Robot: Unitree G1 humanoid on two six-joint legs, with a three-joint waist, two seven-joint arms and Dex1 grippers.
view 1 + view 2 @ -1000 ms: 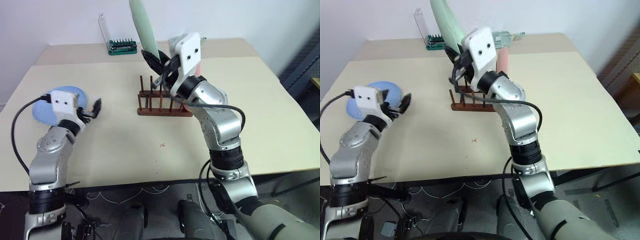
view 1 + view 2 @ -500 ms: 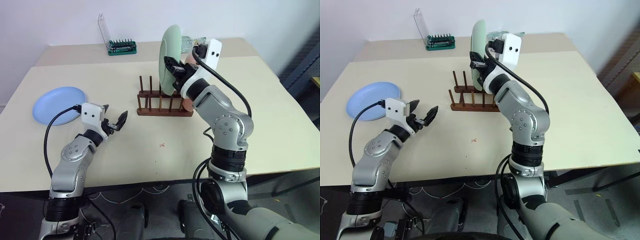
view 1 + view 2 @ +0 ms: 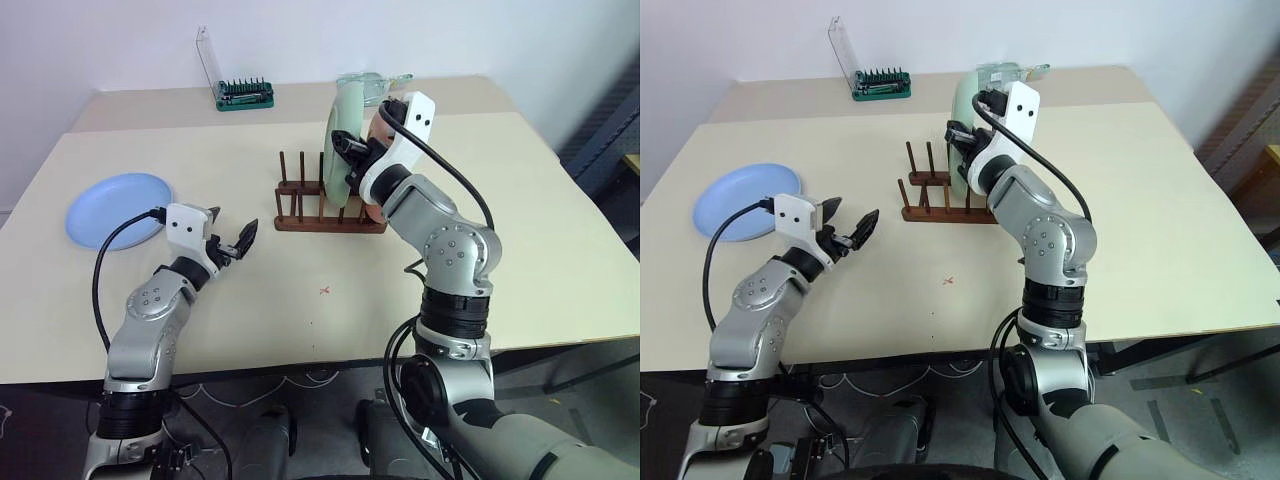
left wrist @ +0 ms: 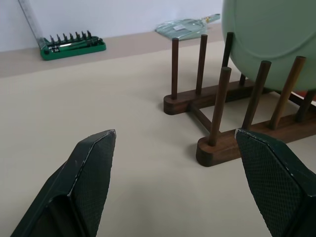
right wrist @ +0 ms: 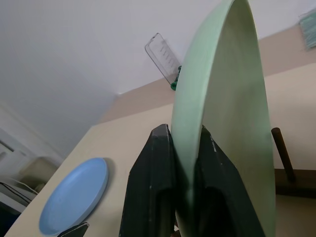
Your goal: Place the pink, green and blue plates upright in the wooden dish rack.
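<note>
Mint-green plate [image 3: 340, 140] stands on edge among the pegs of the wooden dish rack [image 3: 325, 205] at mid-desk, where a second ago it was raised well above the rack. The right end effector [image 3: 348, 145] remains clamped on its rim. Left of the rack, the blue plate [image 3: 118, 208] lies flat on the beige desk [image 3: 520, 200], now uncovered by the left arm. In the left wrist view, the left end effector [image 4: 182, 182] gapes wide, empty, near the rack. No writing is legible.

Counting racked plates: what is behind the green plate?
A sliver of pink plate shows just behind the green plate in the rack; the right gripper and arm hide the rest.
</note>
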